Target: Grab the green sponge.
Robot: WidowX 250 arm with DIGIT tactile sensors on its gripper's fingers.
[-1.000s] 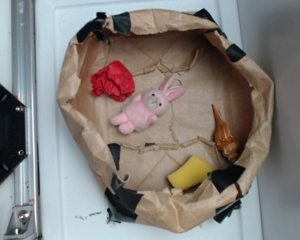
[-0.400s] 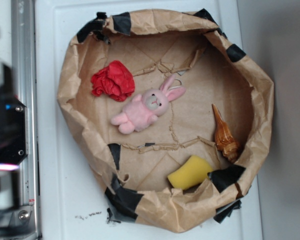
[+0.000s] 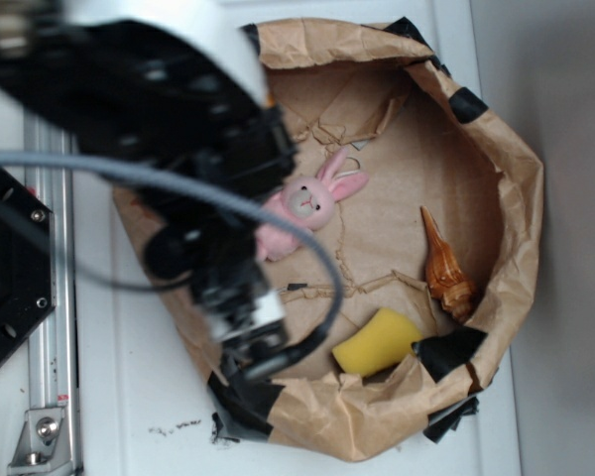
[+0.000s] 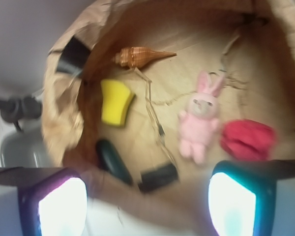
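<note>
The approach step is in hand: the black robot arm (image 3: 178, 149), blurred in the exterior view, is hanging over the left part of the crumpled brown paper basin with black tape patches (image 3: 516, 198), and nothing is grasped. In the wrist view the gripper (image 4: 147, 201) is showing its two pads (image 4: 63, 205) set wide apart with only air between them, high above the basin floor.

The small yellow foam sponge with rounded corners (image 3: 377, 342) is lying on the paper floor near the basin's bottom edge, right of centre, close under the folded wall and beside a black tape patch (image 3: 451, 349). In the wrist view it (image 4: 115, 102) is sitting up and to the left of the open pincer. The next move, as I judge it, calls for travelling toward that bottom-right stretch, centring the pads over the sponge and descending without catching the paper wall.

The arm is hiding the basin's upper-left part in the exterior view, covering part of the pink plush bunny (image 3: 312, 203); the red ruffled fabric ball (image 4: 248, 139) is showing only from the wrist. The brown spiral seashell (image 3: 444, 266) is lying near the right wall. The wrist picture is soft, so fine detail is hard to make out.
</note>
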